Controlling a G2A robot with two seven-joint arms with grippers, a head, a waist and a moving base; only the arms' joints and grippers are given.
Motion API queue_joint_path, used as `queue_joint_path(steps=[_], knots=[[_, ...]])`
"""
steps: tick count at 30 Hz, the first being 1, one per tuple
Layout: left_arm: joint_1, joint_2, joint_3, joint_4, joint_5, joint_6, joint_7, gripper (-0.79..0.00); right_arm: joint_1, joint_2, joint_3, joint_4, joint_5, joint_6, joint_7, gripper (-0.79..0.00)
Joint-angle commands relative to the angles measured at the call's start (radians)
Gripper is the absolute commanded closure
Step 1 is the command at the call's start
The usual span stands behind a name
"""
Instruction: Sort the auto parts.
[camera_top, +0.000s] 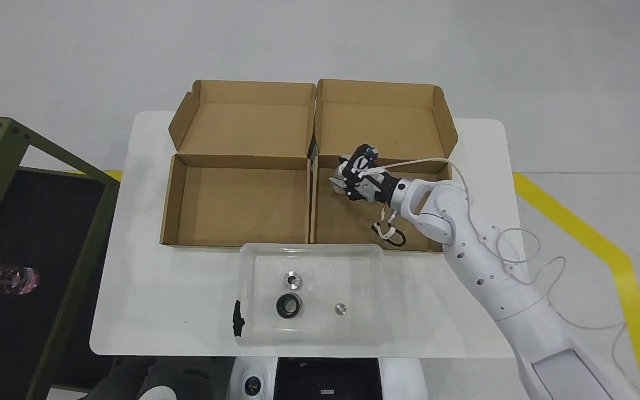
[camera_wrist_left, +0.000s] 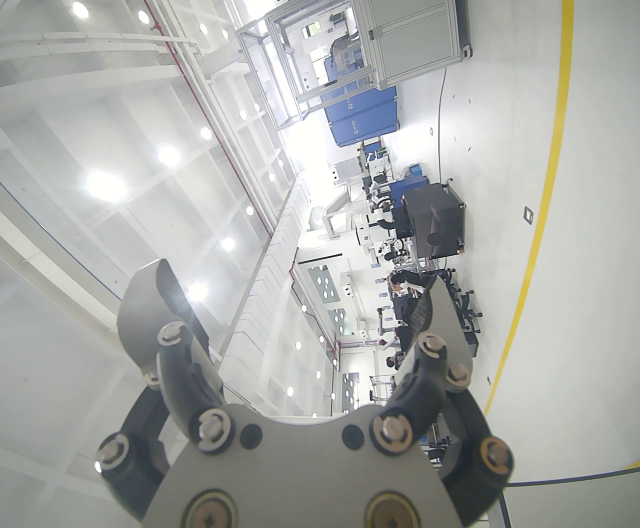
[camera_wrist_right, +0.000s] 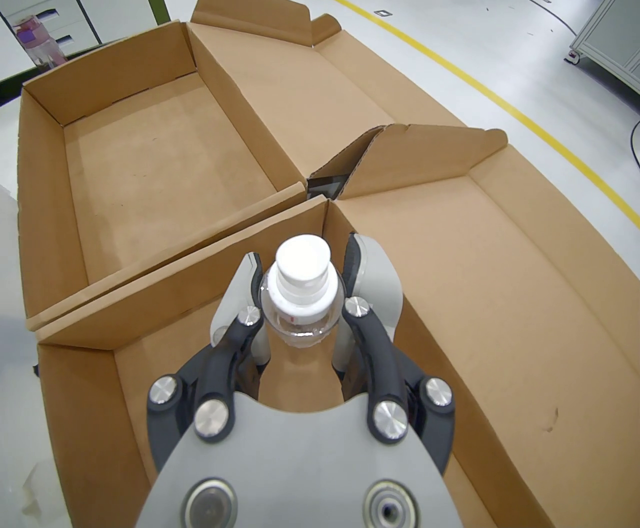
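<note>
My right gripper (camera_wrist_right: 303, 255) is shut on a small clear bottle with a white cap (camera_wrist_right: 302, 287), holding it by the body over the far left corner of the right cardboard box (camera_wrist_right: 475, 300). From above, this gripper (camera_top: 352, 170) hangs over the right box (camera_top: 345, 222), close to the wall it shares with the left box (camera_top: 240, 205). A clear plastic tray (camera_top: 365, 262) in front of the boxes holds a silver cylinder (camera_top: 291, 278), a black ring (camera_top: 290, 305) and a small silver part (camera_top: 341, 309). My left gripper (camera_wrist_left: 297, 280) is open with nothing in it, pointing up at the hall ceiling.
Both boxes stand side by side with their lids folded back (camera_top: 255, 115) at the far side of the white table (camera_top: 135, 290). A small black thing (camera_top: 238, 320) sits at the tray's left edge. A dark cart (camera_top: 40, 250) stands left of the table.
</note>
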Motion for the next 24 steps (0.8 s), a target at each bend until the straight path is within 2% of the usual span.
queue_joint_path(steps=[1,10,24], knots=[[0.000,0.000,0.000,0.000,0.000,0.000,0.000,-0.785,0.001,-0.002,-0.002,0.006,-0.001,-0.001,-0.002,-0.206],[0.000,0.000,0.000,0.000,0.000,0.000,0.000,-0.785,-0.012,-0.002,0.013,-0.008,-0.008,-0.013,0.000,-0.357],[0.000,0.000,0.000,0.000,0.000,0.000,0.000,-0.785,-0.082,0.034,0.125,-0.226,-0.109,-0.049,0.038,-0.372]])
